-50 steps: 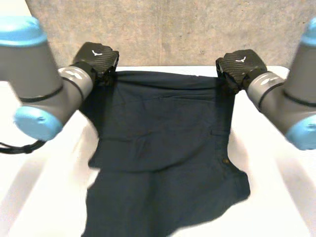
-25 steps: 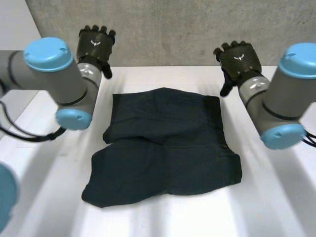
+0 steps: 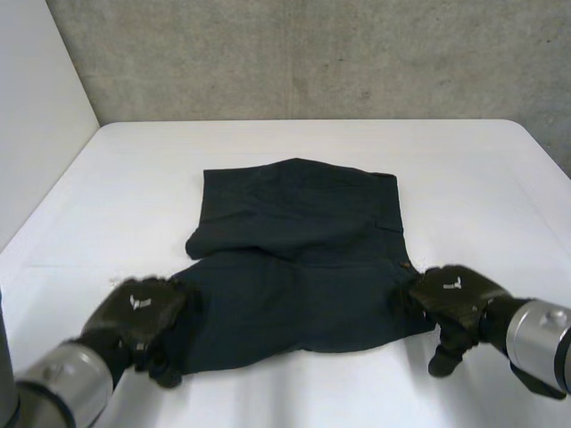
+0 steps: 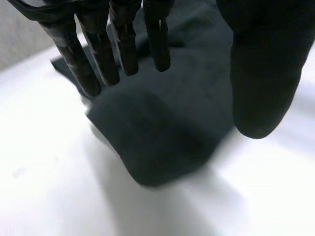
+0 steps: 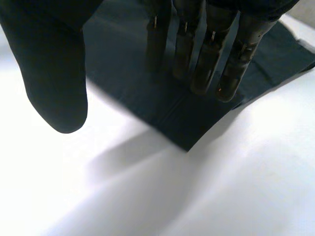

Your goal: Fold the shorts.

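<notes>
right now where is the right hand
In the head view the right hand sits at the near right corner of the shorts, its fingers straight over that corner.

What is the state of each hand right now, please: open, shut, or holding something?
Left hand: open, over the near left corner of the shorts.
Right hand: open, over the near right corner.

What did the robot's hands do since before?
Both let go of the far edge of the shorts and moved to the near side: the left hand at its near left corner, the right hand at its near right corner, both open. The shorts stayed folded on the table.
</notes>
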Motion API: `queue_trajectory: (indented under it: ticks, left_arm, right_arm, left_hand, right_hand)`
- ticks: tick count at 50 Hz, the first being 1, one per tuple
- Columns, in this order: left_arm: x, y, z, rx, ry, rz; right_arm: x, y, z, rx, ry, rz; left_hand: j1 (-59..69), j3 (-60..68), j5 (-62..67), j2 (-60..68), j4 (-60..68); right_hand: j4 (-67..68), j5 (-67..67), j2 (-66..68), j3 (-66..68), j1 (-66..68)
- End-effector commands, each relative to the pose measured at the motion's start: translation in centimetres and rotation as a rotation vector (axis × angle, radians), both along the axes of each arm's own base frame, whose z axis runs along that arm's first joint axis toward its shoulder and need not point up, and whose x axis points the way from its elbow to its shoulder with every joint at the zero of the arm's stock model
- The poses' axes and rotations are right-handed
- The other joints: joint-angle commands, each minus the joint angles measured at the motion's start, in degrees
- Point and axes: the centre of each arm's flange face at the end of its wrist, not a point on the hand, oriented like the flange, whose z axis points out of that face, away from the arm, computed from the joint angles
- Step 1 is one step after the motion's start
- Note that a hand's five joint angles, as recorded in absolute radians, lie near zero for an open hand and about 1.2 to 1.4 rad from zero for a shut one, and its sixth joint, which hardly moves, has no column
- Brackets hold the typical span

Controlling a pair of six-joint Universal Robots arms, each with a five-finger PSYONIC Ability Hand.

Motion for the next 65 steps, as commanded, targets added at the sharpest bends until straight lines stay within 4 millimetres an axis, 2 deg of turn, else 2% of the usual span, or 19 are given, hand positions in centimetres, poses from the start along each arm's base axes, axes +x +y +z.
queue_trajectory:
  ticks: [1,10,21,33,36,37,38,39,46,51,57,65]
  left_arm:
    - [0.7,-0.5,-1.9,-0.013,0.033,0.054]
    - [0.3,-2.0,-4.3,-0.011,0.016,0.066]
    - [-0.5,-3.7,-5.5,-0.011,0.014,0.063]
    - [-1.2,-4.9,-4.8,-0.058,0.035,0.072]
    - [-1.4,-4.6,-4.7,-0.057,0.038,0.062]
    - [-1.4,-4.5,-4.7,-0.055,0.038,0.058]
    - [-1.5,-4.4,-4.6,-0.057,0.038,0.052]
    - [-1.8,-4.0,-4.6,-0.060,0.039,0.039]
    - [-2.1,-3.5,-4.4,-0.064,0.040,0.020]
    - [-2.1,-3.2,-2.9,-0.112,0.068,0.018]
    - [-2.5,-2.1,-2.1,-0.137,0.084,-0.014]
    - [-3.4,-0.2,-2.4,-0.118,0.082,-0.067]
  right_arm:
    - [0.2,-0.5,-2.5,-0.094,-0.049,0.024]
    - [0.6,-2.2,-4.6,-0.157,-0.059,0.025]
    - [1.0,-3.7,-5.8,-0.219,-0.067,0.030]
    - [2.1,-5.0,-6.9,-0.267,-0.061,0.031]
    - [2.4,-5.4,-7.2,-0.289,-0.062,0.034]
    - [2.5,-5.5,-7.2,-0.297,-0.064,0.034]
    - [2.5,-5.8,-7.1,-0.313,-0.066,0.033]
    - [2.6,-5.8,-7.1,-0.319,-0.068,0.034]
    - [2.5,-5.5,-6.7,-0.314,-0.058,0.015]
    - [2.5,-4.3,-5.6,-0.265,-0.087,-0.007]
    - [2.5,-3.7,-5.0,-0.205,-0.127,-0.040]
    - [2.4,-3.6,-4.9,-0.201,-0.126,-0.047]
  left_hand:
    - [-5.71,-5.32,-4.98,-5.27,-5.15]
    - [-4.70,-4.31,-3.97,-4.26,-4.14]
    - [-1.34,-0.96,-0.62,-0.91,-0.78]
    - [5.06,5.44,5.78,5.49,5.62]
    - [5.39,5.78,6.12,5.83,5.96]
    - [5.73,6.11,6.45,6.16,6.29]
    - [6.23,6.61,6.96,6.66,6.79]
    - [7.57,7.95,8.29,8.00,8.13]
    - [6.41,6.79,7.14,6.84,6.97]
    - [1.21,1.59,1.93,1.64,1.77]
    - [-2.18,-1.79,-1.45,-1.74,-1.61]
    - [-1.17,-0.78,-0.44,-0.73,-0.60]
  right_hand:
    - [-1.53,-0.45,-1.46,-1.40,3.01]
    - [-1.73,-0.65,-1.66,-1.60,2.81]
    - [1.63,2.72,1.71,1.76,6.17]
    - [13.57,14.65,13.64,13.69,18.10]
    - [26.82,27.90,26.89,26.95,31.36]
    - [32.70,33.78,32.77,32.83,37.23]
    - [46.58,47.66,46.65,46.71,51.11]
    - [48.32,49.41,48.40,48.45,52.86]
    - [48.34,49.42,48.41,48.47,52.88]
    - [48.34,49.42,48.41,48.47,52.88]
    - [48.34,49.42,48.41,48.47,52.88]
    - [48.34,49.42,48.41,48.47,52.88]
